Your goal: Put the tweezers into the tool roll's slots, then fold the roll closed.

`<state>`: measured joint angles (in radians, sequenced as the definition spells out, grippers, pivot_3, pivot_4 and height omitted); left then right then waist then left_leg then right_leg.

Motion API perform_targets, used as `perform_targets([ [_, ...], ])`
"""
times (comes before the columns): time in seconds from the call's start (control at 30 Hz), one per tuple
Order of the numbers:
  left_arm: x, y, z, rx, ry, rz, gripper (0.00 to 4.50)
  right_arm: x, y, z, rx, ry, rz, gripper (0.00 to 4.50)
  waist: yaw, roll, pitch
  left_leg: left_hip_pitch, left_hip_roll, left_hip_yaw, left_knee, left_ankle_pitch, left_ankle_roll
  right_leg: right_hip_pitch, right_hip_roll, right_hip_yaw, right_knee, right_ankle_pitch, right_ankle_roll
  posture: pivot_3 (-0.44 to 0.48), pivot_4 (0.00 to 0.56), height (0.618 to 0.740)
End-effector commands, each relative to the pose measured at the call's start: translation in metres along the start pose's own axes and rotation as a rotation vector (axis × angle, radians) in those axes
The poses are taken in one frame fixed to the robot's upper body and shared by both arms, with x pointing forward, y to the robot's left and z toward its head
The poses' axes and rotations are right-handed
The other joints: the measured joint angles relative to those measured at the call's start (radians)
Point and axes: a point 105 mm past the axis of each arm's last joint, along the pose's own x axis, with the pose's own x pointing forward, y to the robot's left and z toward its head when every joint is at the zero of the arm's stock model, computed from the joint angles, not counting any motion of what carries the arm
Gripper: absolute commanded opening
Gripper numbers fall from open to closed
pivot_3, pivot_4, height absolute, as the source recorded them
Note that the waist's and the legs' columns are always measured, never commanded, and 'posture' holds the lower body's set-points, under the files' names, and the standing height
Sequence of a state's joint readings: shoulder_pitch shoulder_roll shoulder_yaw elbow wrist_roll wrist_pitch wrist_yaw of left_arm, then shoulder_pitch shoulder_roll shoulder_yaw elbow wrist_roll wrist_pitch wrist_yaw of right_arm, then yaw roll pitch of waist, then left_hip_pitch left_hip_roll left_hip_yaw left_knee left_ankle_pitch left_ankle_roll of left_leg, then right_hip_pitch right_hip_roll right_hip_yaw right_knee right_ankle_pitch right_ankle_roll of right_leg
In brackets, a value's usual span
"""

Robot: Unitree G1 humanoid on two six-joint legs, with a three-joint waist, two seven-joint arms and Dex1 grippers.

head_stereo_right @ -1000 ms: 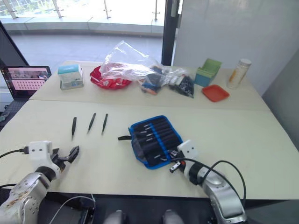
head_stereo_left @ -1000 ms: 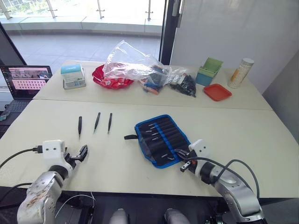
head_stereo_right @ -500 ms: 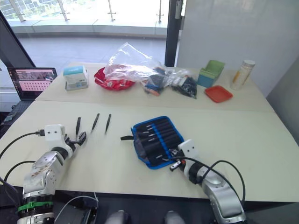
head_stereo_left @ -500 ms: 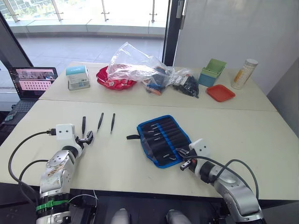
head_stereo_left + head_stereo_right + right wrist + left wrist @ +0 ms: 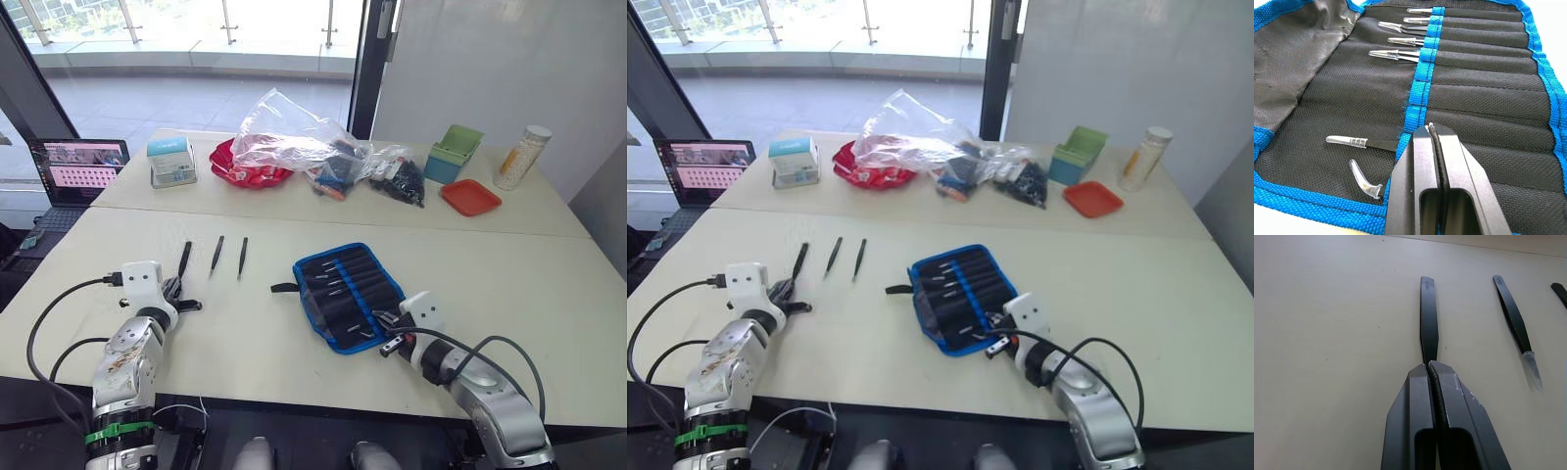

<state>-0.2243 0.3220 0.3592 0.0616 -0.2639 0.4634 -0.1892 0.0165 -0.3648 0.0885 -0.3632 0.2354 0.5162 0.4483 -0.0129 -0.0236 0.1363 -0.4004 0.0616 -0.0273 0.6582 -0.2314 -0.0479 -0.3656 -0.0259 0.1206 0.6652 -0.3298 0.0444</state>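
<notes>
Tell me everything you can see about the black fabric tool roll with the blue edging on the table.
The black fabric tool roll with bright blue edging lies open and flat on the pale table, a short black strap sticking out toward the robot's left. A blue band crosses its narrow parallel slots. Seven clear-capped tweezer tips poke out of the slots. The shut right gripper hovers at its near edge.

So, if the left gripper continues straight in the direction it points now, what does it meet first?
The left gripper, its fingers shut together, points along the leftmost loose tweezer, which lies on the table directly ahead of the tips. It would meet that tweezer first; whether the fingertips already touch it cannot be told.
</notes>
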Motion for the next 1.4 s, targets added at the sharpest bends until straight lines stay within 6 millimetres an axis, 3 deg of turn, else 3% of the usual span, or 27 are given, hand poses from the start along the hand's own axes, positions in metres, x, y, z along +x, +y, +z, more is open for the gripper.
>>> perform_targets([
  [0.03, 0.003, -0.001, -0.019, -0.018, 0.083, -0.011, 0.03, 0.002, 0.009, -0.007, 0.015, 0.027, 0.030, 0.00, 0.001, 0.000, 0.000, 0.000, 0.000, 0.000, 0.000, 0.000, 0.000, 0.000, 0.000, 0.000, 0.000, 0.000, 0.000, 0.000, 0.150, 0.717],
  [0.17, 0.004, 0.005, -0.009, -0.019, 0.039, 0.007, 0.03, 0.002, 0.008, -0.007, 0.015, 0.027, 0.028, 0.00, 0.000, 0.000, 0.000, 0.000, 0.000, 0.000, 0.000, 0.000, 0.000, 0.000, 0.000, 0.000, 0.000, 0.000, 0.000, 0.000, 0.150, 0.717],
  [0.33, 0.001, 0.009, 0.025, 0.023, -0.087, 0.010, 0.03, 0.001, 0.008, -0.008, 0.017, 0.025, 0.029, 0.00, -0.002, -0.001, 0.001, 0.000, 0.001, 0.000, 0.000, 0.000, 0.000, 0.000, 0.001, 0.000, 0.000, 0.000, 0.000, 0.000, 0.150, 0.717],
  [0.47, 0.000, 0.000, 0.049, 0.066, -0.156, -0.054, 0.03, 0.001, 0.009, -0.009, 0.018, 0.026, 0.030, 0.00, -0.004, -0.005, 0.002, -0.004, 0.002, 0.000, 0.000, 0.000, 0.000, -0.004, 0.002, -0.001, 0.000, 0.000, 0.000, 0.000, 0.150, 0.717],
  [0.53, -0.001, -0.008, 0.061, 0.075, -0.187, -0.098, 0.03, 0.001, 0.009, -0.009, 0.018, 0.026, 0.031, 0.00, -0.004, -0.007, 0.003, -0.004, 0.002, -0.001, 0.000, 0.000, 0.000, -0.004, 0.002, -0.001, 0.000, 0.000, 0.000, 0.000, 0.150, 0.717],
  [0.7, -0.010, -0.063, 0.092, 0.110, -0.251, -0.382, 0.03, 0.002, 0.009, -0.009, 0.017, 0.025, 0.030, 0.00, -0.005, -0.008, 0.004, -0.005, 0.002, -0.001, 0.000, 0.000, 0.000, -0.004, 0.001, -0.001, 0.000, 0.000, 0.000, 0.000, 0.150, 0.717],
  [0.83, -0.012, -0.081, 0.096, 0.116, -0.241, -0.456, 0.03, 0.001, 0.008, -0.008, 0.018, 0.019, 0.019, 0.00, -0.011, -0.007, 0.004, -0.005, 0.002, 0.000, 0.000, 0.000, 0.000, -0.004, 0.002, -0.001, 0.000, 0.000, 0.000, 0.000, 0.150, 0.717],
  [1.07, -0.008, -0.067, 0.086, 0.029, -0.214, -0.383, 0.03, -0.003, 0.009, -0.011, 0.020, 0.021, 0.009, 0.00, -0.018, -0.008, 0.004, -0.005, 0.002, -0.001, -0.003, 0.000, 0.000, -0.005, 0.002, -0.001, 0.000, 0.000, 0.000, 0.000, 0.150, 0.717],
  [1.27, -0.016, -0.040, 0.079, 0.016, -0.206, -0.296, 1.88, -0.003, 0.007, -0.010, 0.016, 0.023, 0.008, 0.00, -0.023, -0.008, 0.004, -0.005, 0.002, -0.001, -0.004, 0.000, 0.000, -0.005, 0.002, -0.001, 0.000, 0.000, 0.000, 0.000, 0.150, 0.717],
  [1.4, -0.042, -0.009, 0.064, 0.037, -0.171, -0.190, 3.18, -0.003, 0.007, -0.010, 0.007, 0.028, 0.015, 0.00, -0.034, -0.008, 0.004, -0.004, 0.002, -0.001, -0.005, 0.000, 0.000, -0.005, 0.001, 0.000, -0.001, 0.000, 0.000, 0.000, 0.150, 0.717],
])
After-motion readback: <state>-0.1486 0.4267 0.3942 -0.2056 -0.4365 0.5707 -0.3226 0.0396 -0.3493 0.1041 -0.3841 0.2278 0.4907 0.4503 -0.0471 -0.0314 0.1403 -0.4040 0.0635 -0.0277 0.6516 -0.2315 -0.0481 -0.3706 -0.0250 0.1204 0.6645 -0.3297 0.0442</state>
